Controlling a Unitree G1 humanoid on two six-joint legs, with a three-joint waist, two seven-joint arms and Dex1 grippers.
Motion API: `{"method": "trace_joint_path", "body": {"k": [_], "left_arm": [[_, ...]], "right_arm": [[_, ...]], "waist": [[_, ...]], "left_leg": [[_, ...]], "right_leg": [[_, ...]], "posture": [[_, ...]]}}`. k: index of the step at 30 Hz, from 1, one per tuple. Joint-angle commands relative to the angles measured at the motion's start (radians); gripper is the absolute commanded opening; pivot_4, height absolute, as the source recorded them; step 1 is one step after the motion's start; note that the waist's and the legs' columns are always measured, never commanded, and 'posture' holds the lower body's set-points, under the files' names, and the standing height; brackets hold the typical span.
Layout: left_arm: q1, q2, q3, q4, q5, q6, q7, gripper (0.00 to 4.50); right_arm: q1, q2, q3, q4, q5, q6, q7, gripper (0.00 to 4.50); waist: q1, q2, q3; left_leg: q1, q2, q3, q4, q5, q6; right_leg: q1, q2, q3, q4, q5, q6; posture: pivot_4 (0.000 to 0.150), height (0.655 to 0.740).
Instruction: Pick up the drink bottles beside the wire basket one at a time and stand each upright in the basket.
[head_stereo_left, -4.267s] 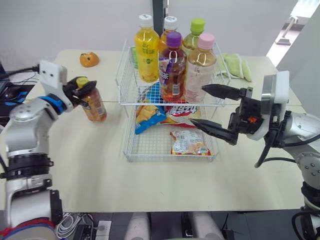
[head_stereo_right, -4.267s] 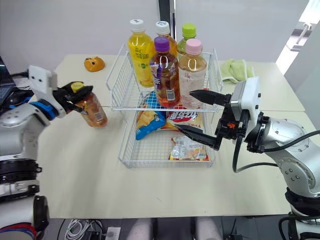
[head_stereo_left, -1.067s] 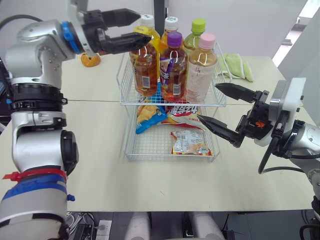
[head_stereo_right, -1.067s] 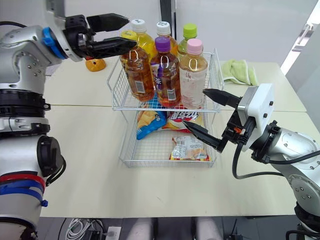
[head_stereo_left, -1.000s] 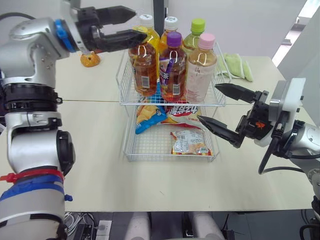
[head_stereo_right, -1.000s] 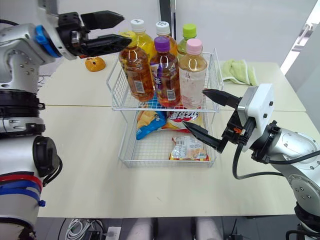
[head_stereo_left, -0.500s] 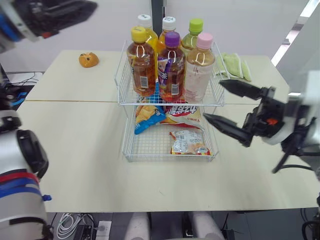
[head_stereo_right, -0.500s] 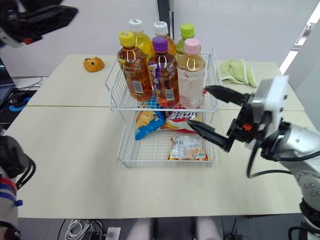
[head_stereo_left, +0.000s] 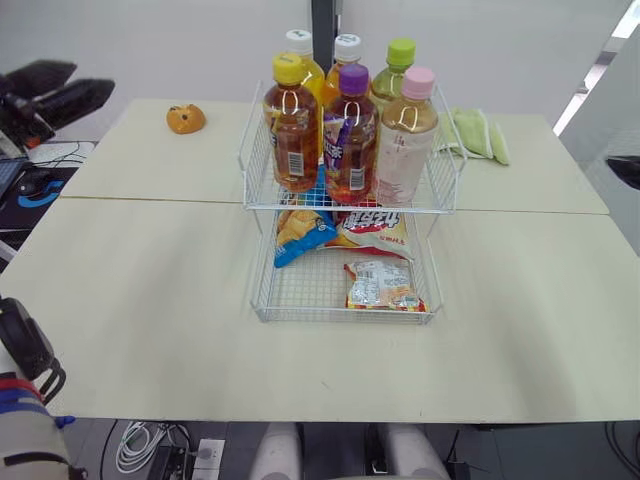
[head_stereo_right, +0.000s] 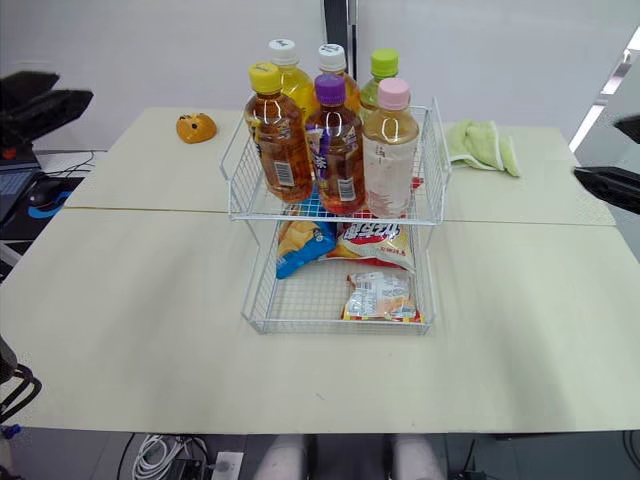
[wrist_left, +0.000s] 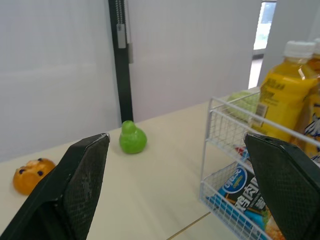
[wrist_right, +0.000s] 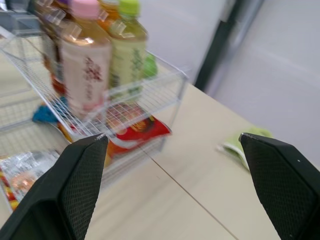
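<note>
My left gripper (wrist_left: 175, 137) is wide open and holds nothing. Well to its right, the white wire basket (head_stereo_left: 256, 165) carries six plastic drink bottles (head_stereo_left: 291, 130), all upright in its upper tier. Beyond it, my right gripper (wrist_right: 172, 136) is open wide, empty too. With none waiting on the beige desk (head_stereo_left: 150, 290), I judge the task finished.

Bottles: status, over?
Left tool, right tool open, empty, off to the sides. Six bottles upright in upper wire basket. Orange toy, green cloth apart from it.
</note>
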Motion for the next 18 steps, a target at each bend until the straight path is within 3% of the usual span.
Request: {"method": "trace_joint_path", "body": {"k": [1, 6, 18], "left_arm": [[0.090, 0.019, 0.029, 0.043, 0.031, -0.119, 0.034, 4.47], [0.273, -0.041, 0.025, 0.051, 0.061, -0.231, 0.081, 4.47], [0.508, -0.084, 0.031, -0.011, 0.097, -0.325, 0.155, 4.47]], "right_arm": [[0.017, 0.027, -0.019, 0.155, -0.146, -0.216, 0.054, 4.50], [0.020, 0.096, 0.103, 0.325, -0.262, -0.406, 0.133, 4.50], [-0.159, 0.185, 0.311, 0.591, -0.365, -0.524, 0.221, 4.50]], "waist": [[-0.005, 0.000, 0.000], [-0.012, 0.000, 0.000], [-0.014, 0.001, 0.000]], "left_leg": [[0.000, 0.000, 0.000, 0.000, 0.000, 0.000], [0.001, 0.000, 0.002, -0.001, 0.000, 0.000], [0.004, 0.001, 0.006, -0.002, 0.000, 0.000]], "right_leg": [[0.000, 0.000, 0.000, 0.000, 0.000, 0.000], [0.000, 0.000, 0.002, 0.001, 0.000, 0.000], [-0.001, 0.000, 0.006, 0.002, 0.000, 0.000]], "posture": [[0.150, 0.7400], [0.150, 0.7400], [0.150, 0.7400]]}}
